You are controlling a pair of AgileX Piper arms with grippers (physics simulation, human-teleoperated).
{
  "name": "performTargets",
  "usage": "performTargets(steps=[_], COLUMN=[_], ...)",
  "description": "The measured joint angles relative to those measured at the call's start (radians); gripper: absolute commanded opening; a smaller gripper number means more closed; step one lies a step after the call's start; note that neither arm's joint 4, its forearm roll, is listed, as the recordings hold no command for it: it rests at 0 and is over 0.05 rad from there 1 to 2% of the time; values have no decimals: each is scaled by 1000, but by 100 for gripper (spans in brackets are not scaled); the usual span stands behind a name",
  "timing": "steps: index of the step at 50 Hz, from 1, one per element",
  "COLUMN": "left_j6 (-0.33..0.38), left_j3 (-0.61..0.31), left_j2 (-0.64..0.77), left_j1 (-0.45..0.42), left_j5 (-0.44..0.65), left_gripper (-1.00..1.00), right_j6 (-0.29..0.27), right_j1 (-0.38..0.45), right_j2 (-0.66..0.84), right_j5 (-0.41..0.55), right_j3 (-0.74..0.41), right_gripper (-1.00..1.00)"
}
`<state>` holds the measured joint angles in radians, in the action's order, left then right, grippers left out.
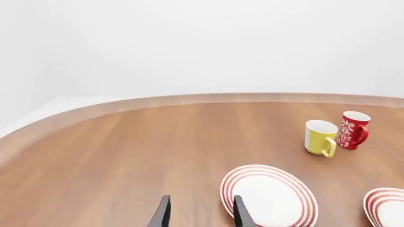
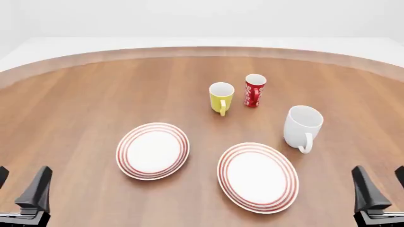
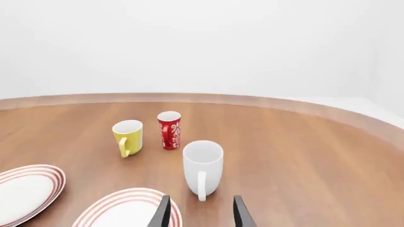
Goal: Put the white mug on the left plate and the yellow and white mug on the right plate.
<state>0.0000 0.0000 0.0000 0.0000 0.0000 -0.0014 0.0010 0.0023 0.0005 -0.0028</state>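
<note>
The large glossy all-white mug (image 2: 302, 126), probably rigid, slick and breakable, looks best gripped across its rim or handle; both claws, left (image 2: 22, 187) and right (image 2: 379, 187), stand apart, empty.

two plates (image 2: 153, 151) (image 2: 258, 176), three mugs (image 2: 221, 98) (image 2: 254, 90) (image 2: 302, 127)

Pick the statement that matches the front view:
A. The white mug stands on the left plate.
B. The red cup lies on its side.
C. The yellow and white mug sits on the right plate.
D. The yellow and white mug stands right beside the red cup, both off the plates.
D: the yellow and white mug stands upright just left of the red cup, on bare table beyond the left plate and the right plate.
</note>
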Motion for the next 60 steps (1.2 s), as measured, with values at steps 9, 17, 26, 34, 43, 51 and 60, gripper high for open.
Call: performTargets(steps=[9, 17, 26, 34, 43, 51, 60], left_j6=[0, 0, 0, 0, 0, 0, 0], left_j3=[0, 0, 0, 0, 0, 0, 0], left_j2=[0, 0, 0, 0, 0, 0, 0], left_j1=[0, 0, 0, 0, 0, 0, 0], left_j5=[0, 0, 0, 0, 0, 0, 0], left_gripper=[100, 100, 100, 100, 100, 100, 100], right_j6=[-2, -3, 2, 3, 7, 10, 14], right_j1=[1, 3, 9, 18, 33, 42, 43], right_j2=[6, 13, 50, 130, 409, 583, 736], right_j5=[0, -1, -25, -95, -354, -511, -648], right_j3=[-6, -12, -21, -24, -18, -18, -20], right_gripper=[100, 100, 100, 100, 100, 100, 100])
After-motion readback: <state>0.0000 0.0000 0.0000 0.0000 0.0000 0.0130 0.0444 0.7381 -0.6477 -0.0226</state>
